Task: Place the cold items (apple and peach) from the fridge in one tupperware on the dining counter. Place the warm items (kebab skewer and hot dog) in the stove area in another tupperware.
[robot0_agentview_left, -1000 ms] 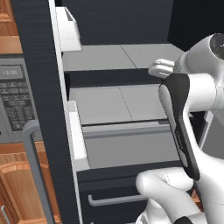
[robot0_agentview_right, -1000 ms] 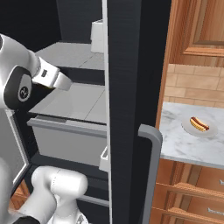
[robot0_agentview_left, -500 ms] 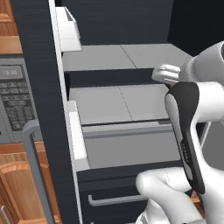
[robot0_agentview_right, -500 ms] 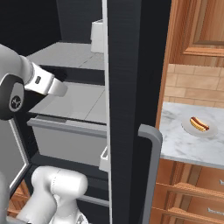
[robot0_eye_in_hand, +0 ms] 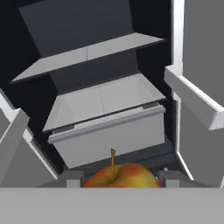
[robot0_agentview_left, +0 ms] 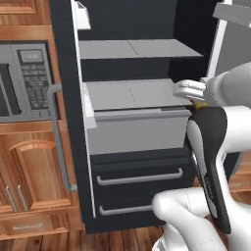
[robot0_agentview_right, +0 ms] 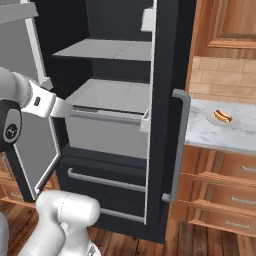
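1. nearest the hand camera, the hand (robot0_eye_in_hand: 120,178) is pinching an apple (robot0_eye_in_hand: 120,176), red and yellow with its thin stem pointing up; one grey finger (robot0_eye_in_hand: 72,178) sits on each side of the fruit, so it is held across its width and the stem stays clear of both.
2. in the left base view a speck of the same fruit's colour peeps out at the wrist, where the white hand (robot0_agentview_left: 188,89) juts out level towards the fridge's (robot0_agentview_left: 63,98) open shelves.
3. the arm is folded tight: the dark forearm stands nearly upright above the base and the wrist bends over to hold the hand level, in front of the drawer (robot0_agentview_right: 107,132) and not inside it. judged from this, the apple is out of the cold compartment and ready to be carried off.
4. beyond the hand, the fridge stands with both doors swung wide; the pale grey drawer and the shelf above it (robot0_eye_in_hand: 87,54) look bare. i cannot see the peach in any view.
5. farther right, in the right base view, a hot dog (robot0_agentview_right: 222,117) lies on a small plate (robot0_agentview_right: 235,122) on the pale marbled counter (robot0_agentview_right: 220,140) beside the fridge, untouched.
6. to the far left sits the built-in microwave (robot0_agentview_left: 22,88), set in wooden cabinets. the tupperwares lie outside these views, so the base will probably have to drive to them.
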